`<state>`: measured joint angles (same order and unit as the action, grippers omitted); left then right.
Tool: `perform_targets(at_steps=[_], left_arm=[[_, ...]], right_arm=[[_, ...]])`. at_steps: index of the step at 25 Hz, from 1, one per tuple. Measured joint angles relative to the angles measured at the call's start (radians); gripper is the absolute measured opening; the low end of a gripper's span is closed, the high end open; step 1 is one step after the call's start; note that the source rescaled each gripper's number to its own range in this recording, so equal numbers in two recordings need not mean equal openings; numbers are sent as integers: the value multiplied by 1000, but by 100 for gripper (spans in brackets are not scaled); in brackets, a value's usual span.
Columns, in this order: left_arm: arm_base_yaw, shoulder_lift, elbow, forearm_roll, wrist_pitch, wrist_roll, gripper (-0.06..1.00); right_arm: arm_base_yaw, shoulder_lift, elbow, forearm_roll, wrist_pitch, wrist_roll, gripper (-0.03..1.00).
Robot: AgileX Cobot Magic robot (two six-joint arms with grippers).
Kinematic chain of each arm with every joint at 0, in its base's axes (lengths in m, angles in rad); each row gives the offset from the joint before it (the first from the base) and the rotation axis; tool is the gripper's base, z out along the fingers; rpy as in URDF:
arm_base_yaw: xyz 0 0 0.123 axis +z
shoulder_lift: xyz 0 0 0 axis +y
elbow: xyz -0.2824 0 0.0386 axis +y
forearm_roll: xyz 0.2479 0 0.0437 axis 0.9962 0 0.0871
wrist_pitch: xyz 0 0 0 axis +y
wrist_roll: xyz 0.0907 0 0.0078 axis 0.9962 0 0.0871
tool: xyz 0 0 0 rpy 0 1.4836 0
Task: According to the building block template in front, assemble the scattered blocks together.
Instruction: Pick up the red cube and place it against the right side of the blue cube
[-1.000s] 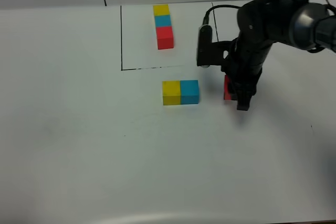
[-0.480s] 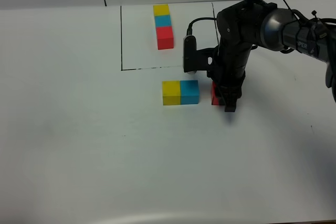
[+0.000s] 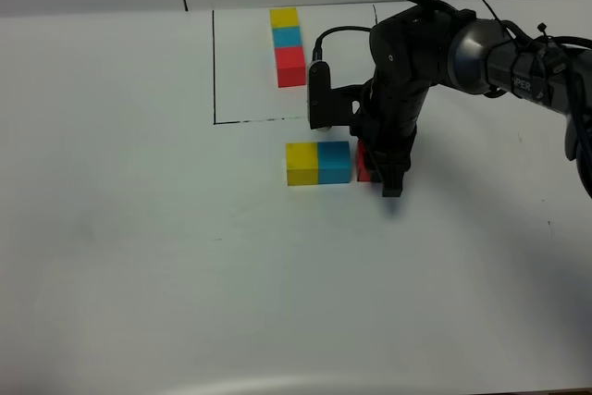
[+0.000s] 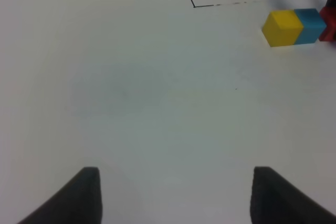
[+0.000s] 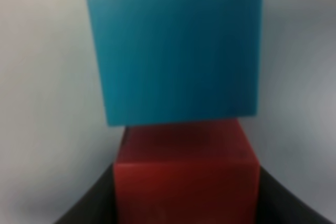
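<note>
Grip: right jaws pinch red cube [image 3: 363, 166] low on table [image 3: 139, 228], just beside cyan cube [image 3: 334, 161] touching yellow cube [image 3: 302, 163]. Left jaws spread wide, empty. Cubes look light, rigid, smooth; hold opposite flat faces.

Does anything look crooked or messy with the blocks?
Nothing looks broken or spilled. The yellow block and blue block sit squarely together, and the red block, held in the right jaws, lines up against the blue one. The only oddity: this row runs sideways, while the template runs front to back.
</note>
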<state>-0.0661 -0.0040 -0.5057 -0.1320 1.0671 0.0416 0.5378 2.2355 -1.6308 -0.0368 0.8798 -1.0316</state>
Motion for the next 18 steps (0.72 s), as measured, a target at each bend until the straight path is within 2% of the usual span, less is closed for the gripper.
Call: perform_targets(at_steps=[18], left_arm=[[0, 0, 0, 0, 0, 0, 31]], right_arm=[[20, 5, -2, 5, -9, 6, 2]])
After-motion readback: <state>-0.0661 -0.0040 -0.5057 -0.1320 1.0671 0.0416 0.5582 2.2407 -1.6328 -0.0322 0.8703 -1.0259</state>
